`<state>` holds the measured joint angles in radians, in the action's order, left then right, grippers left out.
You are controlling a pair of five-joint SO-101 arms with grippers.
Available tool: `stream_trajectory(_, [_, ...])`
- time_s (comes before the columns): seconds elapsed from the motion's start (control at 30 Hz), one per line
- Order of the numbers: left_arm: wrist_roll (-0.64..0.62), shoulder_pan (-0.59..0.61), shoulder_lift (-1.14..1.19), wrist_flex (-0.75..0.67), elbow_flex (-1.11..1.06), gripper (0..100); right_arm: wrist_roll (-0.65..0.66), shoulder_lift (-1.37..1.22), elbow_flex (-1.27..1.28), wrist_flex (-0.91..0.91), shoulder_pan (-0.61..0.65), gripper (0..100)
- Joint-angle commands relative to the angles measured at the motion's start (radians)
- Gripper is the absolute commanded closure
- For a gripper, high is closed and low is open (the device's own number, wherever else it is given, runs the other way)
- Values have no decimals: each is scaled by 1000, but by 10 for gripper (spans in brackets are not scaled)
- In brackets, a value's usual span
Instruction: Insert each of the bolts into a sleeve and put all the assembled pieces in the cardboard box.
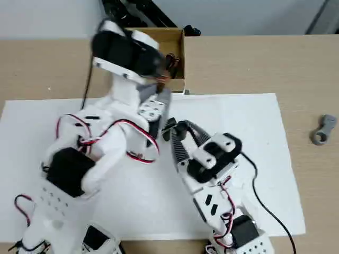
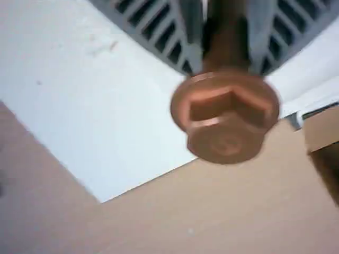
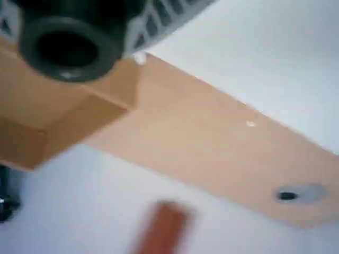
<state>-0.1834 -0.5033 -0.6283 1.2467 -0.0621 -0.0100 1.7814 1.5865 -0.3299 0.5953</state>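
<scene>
**Bolt and sleeve, one in each hand**

The left hand (image 2: pixel 225 50) is closed on the shank of a copper-coloured bolt (image 2: pixel 225 119), which is held clear of the white sheet (image 2: pixel 106 95) with its head toward the wrist camera. The right hand (image 3: pixel 79 16) grips a black sleeve (image 3: pixel 69 50) — open bore facing the lens — just in front of the cardboard box (image 1: pixel 179 50) at the far edge of the surface (image 1: pixel 265 63).

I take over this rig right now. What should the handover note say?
Left gripper: jaws shut on the copper bolt.
Right gripper: jaws shut on the black sleeve.
Both hang above the white sheet, near the cardboard box.
Done: bolt and sleeve are picked up.
Left: push the bolt into the sleeve, then put the piece in the box.
</scene>
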Motion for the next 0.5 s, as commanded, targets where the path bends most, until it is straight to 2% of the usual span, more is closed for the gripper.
stream_trajectory(0.0, [0, -18, 0, -52, 13, 994, 9, 13, 23, 45, 81, 995])
stream_trajectory(0.13, [-9, -18, -5, -38, 13, 994, 6, 13, 35, 45, 81, 995])
stream_trajectory(0.27, [-104, -18, -2, -41, 13, 994, 6, 18, 29, 45, 81, 995])
stream_trajectory(0.47, [-175, -9, -6, -34, 8, 994, 6, 22, 25, 47, 79, 995])
